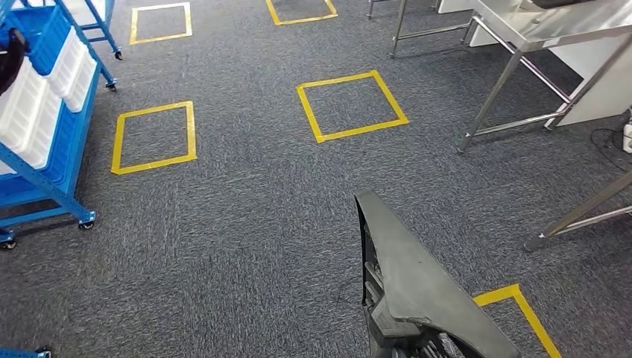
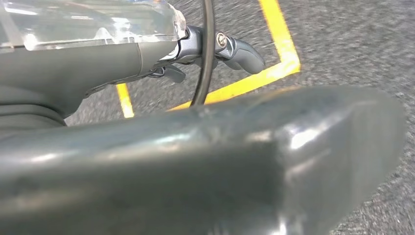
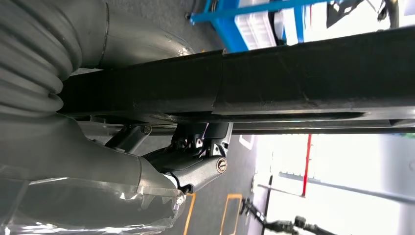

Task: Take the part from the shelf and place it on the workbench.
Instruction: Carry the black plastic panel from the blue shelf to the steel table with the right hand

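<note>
Part (image 1: 417,283), a long dark grey panel, was off the blue shelf (image 1: 52,112), with the right hand (image 3: 195,166) closed on it, carried over carpet, with placement on the steel workbench (image 1: 551,30) remaining.

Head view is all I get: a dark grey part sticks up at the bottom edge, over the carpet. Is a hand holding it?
Observer: Yes. In the right wrist view the right hand has its dark fingers up against the long dark part.
Operator: And the left hand?
Observer: The left wrist view shows the left hand right beside the part, but its grip is hidden.
Operator: Anything beyond the part?
Observer: In the right wrist view, the blue shelf with white bins.
</note>
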`<action>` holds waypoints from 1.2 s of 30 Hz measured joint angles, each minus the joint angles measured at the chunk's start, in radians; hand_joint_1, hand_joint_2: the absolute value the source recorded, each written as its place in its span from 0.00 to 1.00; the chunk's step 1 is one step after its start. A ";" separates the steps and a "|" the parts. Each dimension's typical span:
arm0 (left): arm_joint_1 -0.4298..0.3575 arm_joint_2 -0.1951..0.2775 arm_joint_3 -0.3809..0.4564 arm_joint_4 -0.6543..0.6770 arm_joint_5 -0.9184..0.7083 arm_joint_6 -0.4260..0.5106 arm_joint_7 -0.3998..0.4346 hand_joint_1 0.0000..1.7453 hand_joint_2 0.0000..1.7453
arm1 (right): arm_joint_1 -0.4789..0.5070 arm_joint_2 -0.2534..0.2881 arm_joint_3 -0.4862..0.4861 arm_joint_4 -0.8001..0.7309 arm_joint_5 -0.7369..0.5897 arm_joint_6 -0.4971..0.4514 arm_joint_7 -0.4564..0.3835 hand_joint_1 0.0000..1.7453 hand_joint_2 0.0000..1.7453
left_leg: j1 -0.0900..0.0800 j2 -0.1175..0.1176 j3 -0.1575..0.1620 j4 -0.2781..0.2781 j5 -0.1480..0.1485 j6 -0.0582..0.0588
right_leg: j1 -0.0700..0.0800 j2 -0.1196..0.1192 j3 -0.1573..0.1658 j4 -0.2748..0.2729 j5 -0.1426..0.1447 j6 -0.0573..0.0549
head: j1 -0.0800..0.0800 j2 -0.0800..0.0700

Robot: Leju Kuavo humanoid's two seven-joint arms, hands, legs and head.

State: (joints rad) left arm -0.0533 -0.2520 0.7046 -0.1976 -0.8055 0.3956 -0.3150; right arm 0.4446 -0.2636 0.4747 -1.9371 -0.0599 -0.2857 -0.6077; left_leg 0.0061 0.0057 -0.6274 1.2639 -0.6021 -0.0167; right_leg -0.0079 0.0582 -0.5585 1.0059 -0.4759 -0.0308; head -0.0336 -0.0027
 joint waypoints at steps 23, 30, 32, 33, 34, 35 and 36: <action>-0.007 0.000 0.003 0.000 0.000 -0.003 -0.005 0.00 0.00 | 0.014 0.007 -0.008 0.009 -0.003 -0.002 -0.009 1.00 1.00 | -0.004 0.131 0.144 -0.267 0.082 0.010 | 0.001 -0.112 -0.009 0.004 -0.001 0.025 | 0.000 0.000; 0.000 0.000 0.004 0.000 -0.002 -0.009 -0.005 0.00 0.00 | 0.013 0.003 -0.009 0.011 0.000 -0.002 -0.013 1.00 1.00 | 0.002 0.002 -0.003 0.037 -0.044 -0.005 | -0.002 -0.014 -0.005 0.000 0.003 0.006 | 0.000 0.000; 0.001 0.000 0.004 0.000 -0.003 -0.012 -0.004 0.00 0.00 | 0.014 0.003 -0.009 0.012 0.002 -0.002 -0.015 1.00 1.00 | 0.002 -0.013 0.024 -0.052 0.035 0.002 | -0.001 0.017 -0.001 0.003 0.000 0.007 | 0.000 0.000; 0.000 0.001 0.004 0.000 -0.003 -0.012 -0.004 0.00 0.00 | 0.013 0.003 -0.009 0.012 0.003 -0.002 -0.016 1.00 1.00 | 0.002 -0.036 0.049 -0.121 0.074 0.007 | -0.001 0.031 -0.001 0.007 -0.002 0.010 | 0.000 0.000; 0.000 0.002 0.005 0.000 -0.004 -0.013 -0.004 0.00 0.00 | 0.013 0.003 -0.009 0.012 0.004 -0.002 -0.016 1.00 1.00 | 0.003 -0.058 0.072 -0.183 0.097 0.011 | -0.001 0.044 -0.004 0.011 -0.004 0.013 | 0.000 0.000; -0.001 0.003 0.005 0.000 -0.004 -0.014 -0.004 0.00 0.00 | 0.013 0.003 -0.010 0.012 0.004 -0.002 -0.017 1.00 1.00 | 0.003 -0.076 0.085 -0.221 0.107 0.015 | -0.002 0.055 -0.009 0.014 -0.004 0.019 | 0.000 0.000; -0.002 0.003 0.005 0.000 -0.004 -0.014 -0.004 0.00 0.00 | 0.014 0.003 -0.010 0.012 0.004 -0.002 -0.017 1.00 1.00 | 0.001 -0.085 0.091 -0.238 0.104 0.019 | -0.004 0.066 -0.014 0.015 -0.003 0.025 | 0.000 0.000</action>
State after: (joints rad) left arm -0.0552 -0.2488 0.7095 -0.1976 -0.8094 0.3816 -0.3195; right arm 0.4583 -0.2605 0.4647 -1.9253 -0.0559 -0.2879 -0.6252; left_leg 0.0075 -0.0790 -0.5359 1.0263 -0.4979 0.0024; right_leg -0.0117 0.1244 -0.5726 1.0214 -0.4787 -0.0058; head -0.0334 -0.0027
